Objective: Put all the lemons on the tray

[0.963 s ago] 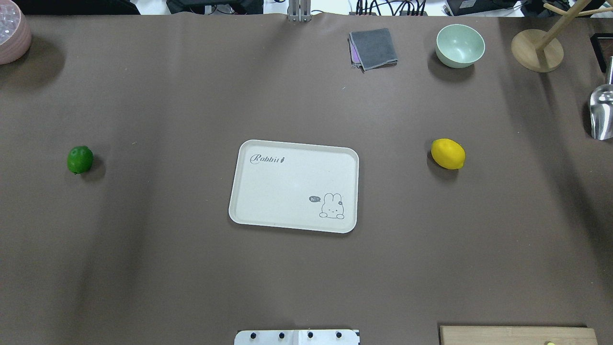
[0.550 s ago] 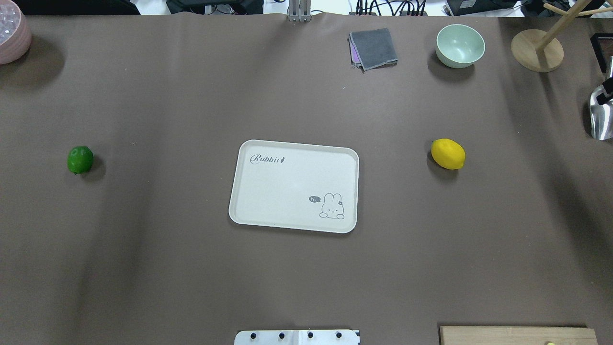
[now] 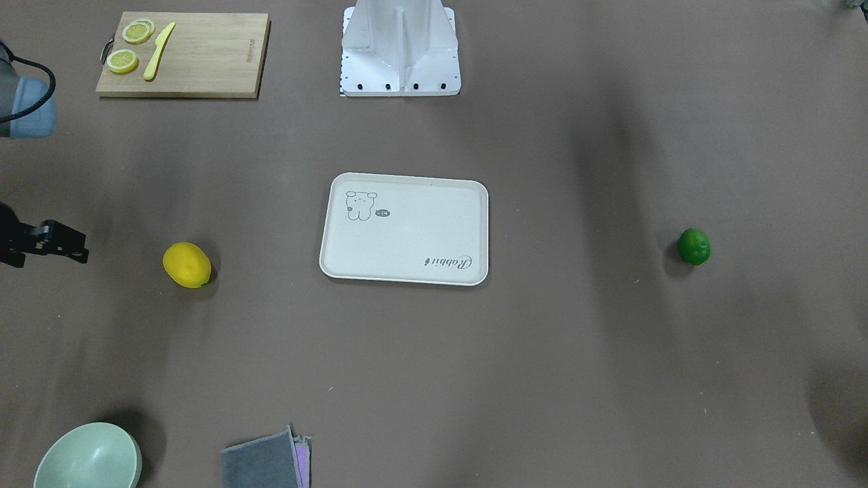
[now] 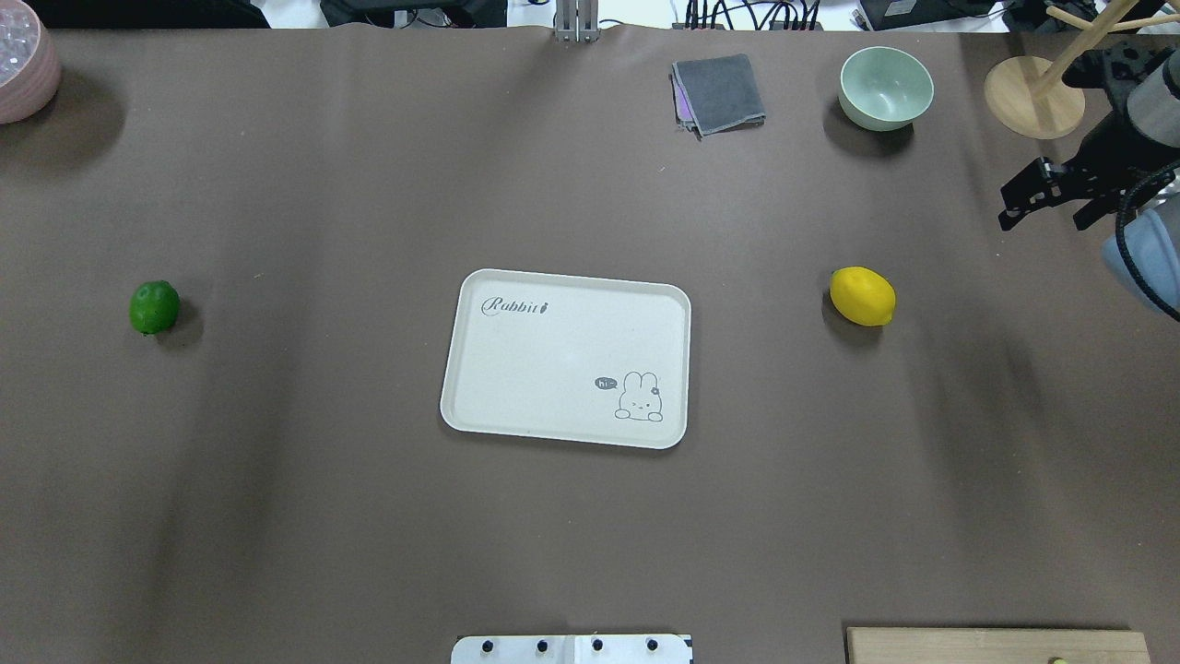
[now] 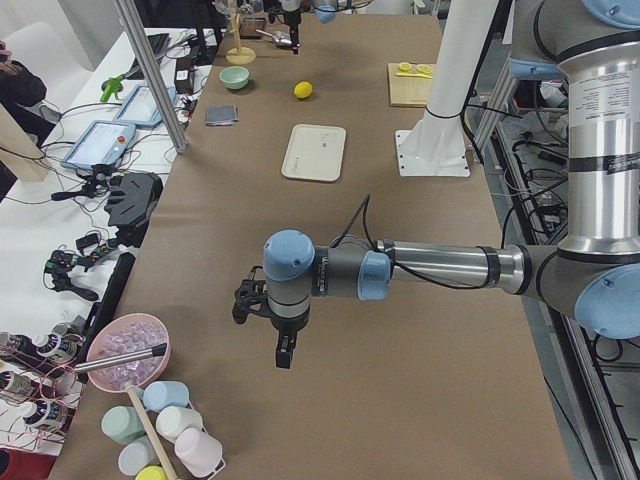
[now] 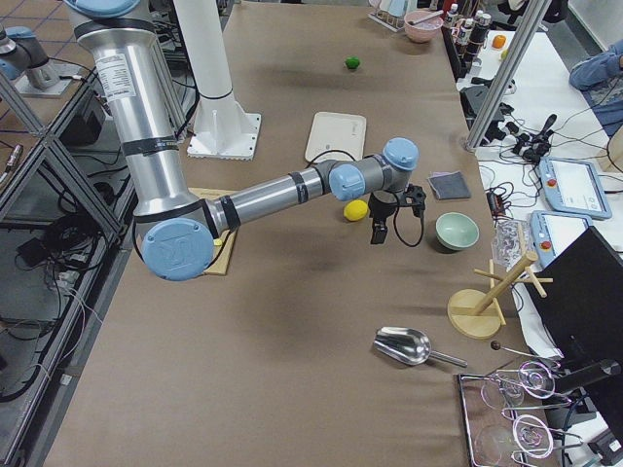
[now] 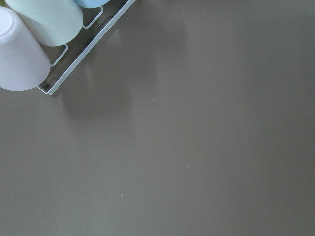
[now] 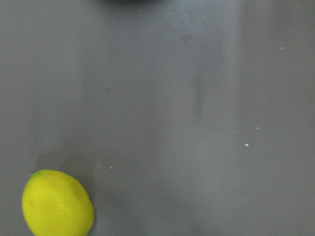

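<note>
The yellow lemon (image 4: 862,296) lies on the table right of the cream tray (image 4: 567,277), and also shows in the front view (image 3: 186,264) and the right wrist view (image 8: 58,204). The green lemon (image 4: 154,306) lies far left of the tray. The tray holds nothing. My right gripper (image 4: 1040,210) hangs open and empty above the table, to the right of and beyond the yellow lemon. My left gripper (image 5: 268,318) shows only in the exterior left view, far from the tray. I cannot tell if it is open or shut.
A mint bowl (image 4: 885,88), a folded grey cloth (image 4: 719,92) and a wooden stand (image 4: 1032,97) sit at the far right. A cutting board (image 3: 183,54) holds lemon slices and a knife. A pink bowl (image 4: 23,65) stands far left. Cups (image 7: 29,44) sit near the left wrist.
My right arm has come into the overhead view from the right edge, toward the yellow lemon, and now covers the metal scoop. Both lemons and the tray have not moved.
</note>
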You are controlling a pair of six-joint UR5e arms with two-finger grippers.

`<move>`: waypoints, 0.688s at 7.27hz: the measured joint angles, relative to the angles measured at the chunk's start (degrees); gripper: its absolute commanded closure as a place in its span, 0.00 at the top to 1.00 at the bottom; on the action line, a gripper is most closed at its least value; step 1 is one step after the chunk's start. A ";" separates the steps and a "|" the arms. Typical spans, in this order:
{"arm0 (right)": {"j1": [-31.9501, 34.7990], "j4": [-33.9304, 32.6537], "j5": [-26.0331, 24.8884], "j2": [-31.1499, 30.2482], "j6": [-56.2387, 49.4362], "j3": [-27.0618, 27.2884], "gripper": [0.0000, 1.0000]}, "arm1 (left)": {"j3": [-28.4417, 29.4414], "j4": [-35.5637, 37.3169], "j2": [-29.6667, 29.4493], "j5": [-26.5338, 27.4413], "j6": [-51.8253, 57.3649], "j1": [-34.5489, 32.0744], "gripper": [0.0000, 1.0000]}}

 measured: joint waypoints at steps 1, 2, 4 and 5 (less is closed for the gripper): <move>-2.23 -0.04 -0.12 2.34 0.32 -1.29 1.00 | 0.32 0.03 -1.16 0.29 -3.38 1.88 0.99; -4.32 -0.04 -0.14 4.99 0.32 -3.21 1.00 | 1.10 0.00 -2.99 0.70 -7.52 4.49 0.99; -7.83 1.43 -0.10 7.73 0.26 -5.79 1.00 | 1.57 0.33 -5.78 0.55 -10.55 6.78 0.99; -8.87 3.52 -0.07 7.89 0.29 -6.81 1.00 | 1.15 0.71 -7.26 -0.88 -12.19 7.47 0.99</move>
